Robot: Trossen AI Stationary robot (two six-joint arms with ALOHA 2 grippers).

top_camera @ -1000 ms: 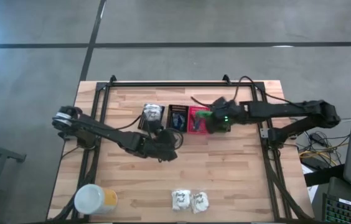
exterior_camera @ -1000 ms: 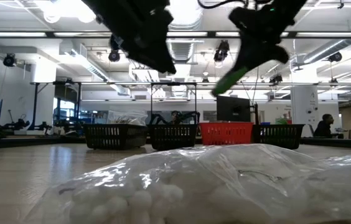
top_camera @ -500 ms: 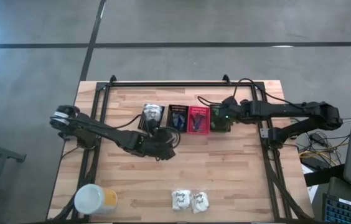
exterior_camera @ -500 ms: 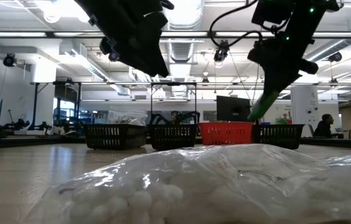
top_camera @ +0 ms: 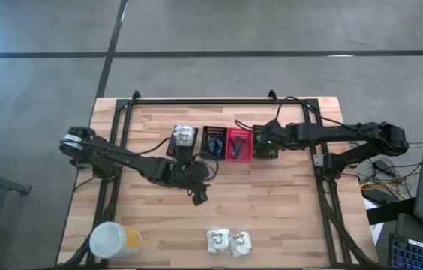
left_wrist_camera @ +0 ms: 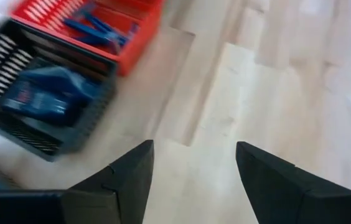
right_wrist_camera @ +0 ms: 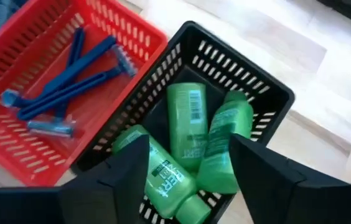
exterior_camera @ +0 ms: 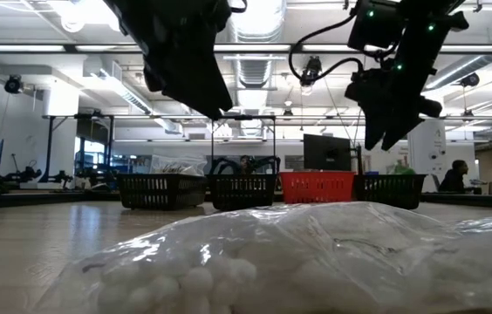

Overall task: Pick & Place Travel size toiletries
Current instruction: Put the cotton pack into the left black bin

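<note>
The wooden table (top_camera: 271, 210) carries a row of four small mesh baskets along its far side, with a yellow container (top_camera: 114, 241) at the near left corner. Two white packets (top_camera: 228, 241) lie at the near edge, well apart from the baskets. The left end effector (top_camera: 199, 196) hovers over bare table nearer than the baskets, fingers apart and empty. The right end effector (right_wrist_camera: 188, 186) hangs above the rightmost black basket (right_wrist_camera: 269, 93), fingers apart, holding nothing. Three green bottles (right_wrist_camera: 188, 127) lie inside that basket. Blue razors (right_wrist_camera: 70, 81) lie in the red basket (right_wrist_camera: 14, 155) beside it.
</note>
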